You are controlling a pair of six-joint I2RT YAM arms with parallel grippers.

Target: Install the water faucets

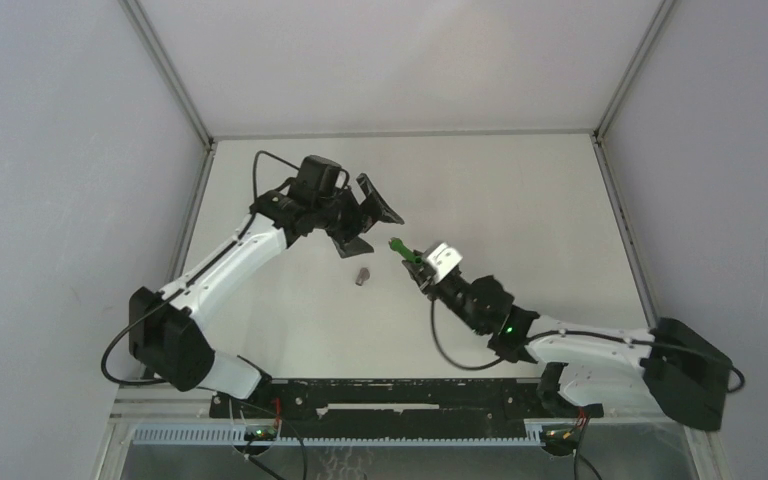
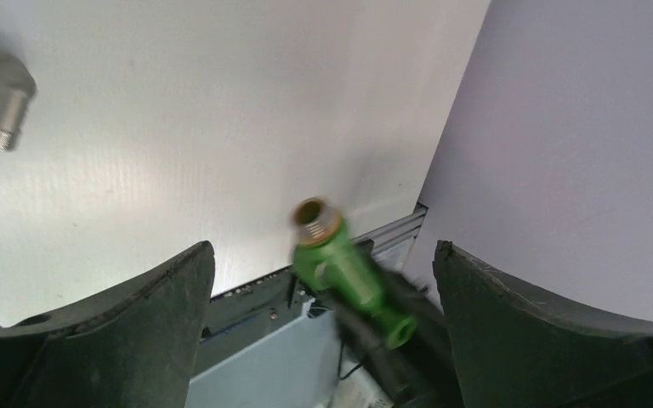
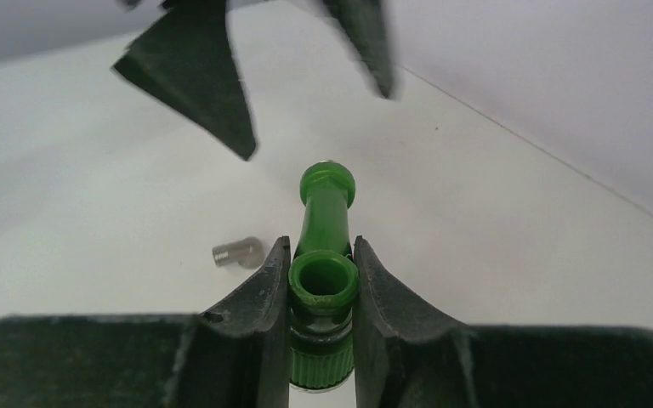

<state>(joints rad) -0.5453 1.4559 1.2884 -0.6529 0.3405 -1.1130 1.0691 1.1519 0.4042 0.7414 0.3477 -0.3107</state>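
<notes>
The bright-green water faucet (image 3: 323, 280) is clamped between the fingers of my right gripper (image 3: 321, 259), its long stem pointing away toward the left arm. From above, the green faucet (image 1: 403, 250) sticks out of the right gripper (image 1: 422, 266) over the middle of the table. My left gripper (image 1: 365, 222) hangs open just beyond the faucet's tip, apart from it. Through the left wrist camera the faucet (image 2: 344, 272) shows its brass threaded end, floating between the wide-apart fingers of the left gripper (image 2: 323, 255). The small grey metal elbow fitting (image 1: 362, 275) lies loose on the table.
The white table (image 1: 520, 210) is walled on the left, back and right. A black rail (image 1: 400, 395) with the arm bases runs along the near edge. The grey elbow fitting (image 2: 2, 102) lies on the near side of the left gripper, and left of the right fingers (image 3: 238, 252).
</notes>
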